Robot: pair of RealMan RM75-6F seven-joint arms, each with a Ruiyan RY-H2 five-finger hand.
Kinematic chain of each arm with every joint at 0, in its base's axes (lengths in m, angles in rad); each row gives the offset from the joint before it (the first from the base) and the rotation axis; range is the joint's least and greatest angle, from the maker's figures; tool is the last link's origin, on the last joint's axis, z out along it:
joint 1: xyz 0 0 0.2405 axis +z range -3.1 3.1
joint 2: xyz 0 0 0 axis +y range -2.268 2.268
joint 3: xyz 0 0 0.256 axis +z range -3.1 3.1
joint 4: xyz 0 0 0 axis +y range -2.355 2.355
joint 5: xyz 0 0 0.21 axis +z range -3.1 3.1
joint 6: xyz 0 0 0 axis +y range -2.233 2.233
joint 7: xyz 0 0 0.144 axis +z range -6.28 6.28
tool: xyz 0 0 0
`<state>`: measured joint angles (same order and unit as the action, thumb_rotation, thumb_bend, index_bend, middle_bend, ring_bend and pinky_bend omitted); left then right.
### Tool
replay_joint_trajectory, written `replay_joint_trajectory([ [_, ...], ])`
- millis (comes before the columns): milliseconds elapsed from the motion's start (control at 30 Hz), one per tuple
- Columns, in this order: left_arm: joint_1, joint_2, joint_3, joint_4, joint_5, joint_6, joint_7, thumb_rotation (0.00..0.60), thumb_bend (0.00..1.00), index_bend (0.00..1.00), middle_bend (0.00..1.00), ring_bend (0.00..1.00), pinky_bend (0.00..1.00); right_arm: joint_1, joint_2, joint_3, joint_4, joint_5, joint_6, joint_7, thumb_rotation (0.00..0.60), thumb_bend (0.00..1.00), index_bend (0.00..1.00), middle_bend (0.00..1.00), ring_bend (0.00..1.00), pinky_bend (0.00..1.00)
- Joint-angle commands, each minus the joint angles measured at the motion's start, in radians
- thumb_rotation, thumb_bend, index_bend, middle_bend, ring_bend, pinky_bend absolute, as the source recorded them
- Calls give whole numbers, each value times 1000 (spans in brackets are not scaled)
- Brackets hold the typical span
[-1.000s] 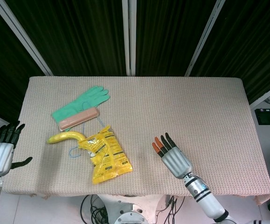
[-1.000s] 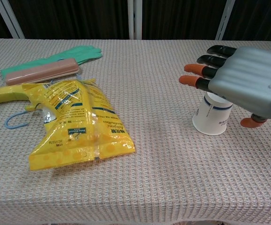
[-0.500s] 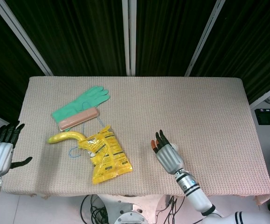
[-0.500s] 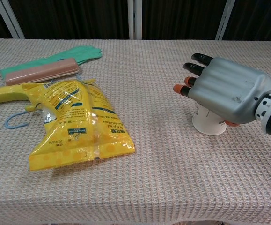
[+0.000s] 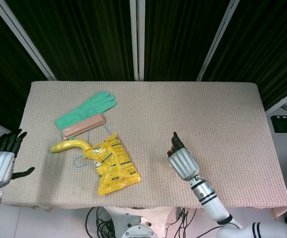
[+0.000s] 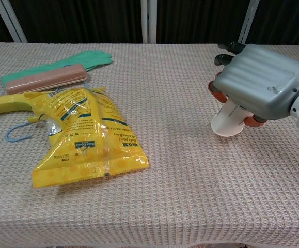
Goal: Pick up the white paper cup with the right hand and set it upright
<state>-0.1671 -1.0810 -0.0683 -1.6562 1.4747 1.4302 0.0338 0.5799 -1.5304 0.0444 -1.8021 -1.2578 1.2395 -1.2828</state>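
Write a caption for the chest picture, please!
Right hand grips the tilted white paper cup above the table.

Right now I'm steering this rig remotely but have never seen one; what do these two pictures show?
A two-armed robot with humanlike hands works at a cloth-covered table. One picture looks down from its head, the other forward from its chest. The right hand grips the white paper cup, which is tilted. The left hand hangs open at the table's edge, holding nothing. Also lying there: a green glove, a pink case, a banana, a yellow snack bag and a blue hook.
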Motion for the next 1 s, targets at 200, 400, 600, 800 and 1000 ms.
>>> replay_joint_trajectory([
  [200, -8, -3, 5, -2, 7, -15, 0, 600, 61, 18, 0, 0, 0, -108, 81, 167, 170, 9, -87, 1254, 600, 176, 678, 622, 224, 0],
  [400, -11, -5, 7, 3, 5, -20, 1, 600, 61, 18, 0, 0, 0, -124, 123, 181, 236, 16, -194, 1619, 600, 176, 648, 581, 202, 0],
  [600, -10, -3, 8, 3, 9, -19, -11, 600, 61, 18, 0, 0, 0, -108, 160, 165, 283, -2, -274, 1696, 600, 83, 255, 296, 18, 0],
  [800, -11, 0, 10, 4, 14, -18, -20, 600, 61, 18, 0, 0, 0, -95, 212, 145, 261, -63, -265, 1625, 600, 27, 0, 87, 0, 0],
  [1000, -10, 0, 10, 4, 16, -15, -22, 600, 61, 18, 0, 0, 0, -67, 283, 116, 182, -95, -257, 1347, 600, 18, 0, 38, 0, 0],
])
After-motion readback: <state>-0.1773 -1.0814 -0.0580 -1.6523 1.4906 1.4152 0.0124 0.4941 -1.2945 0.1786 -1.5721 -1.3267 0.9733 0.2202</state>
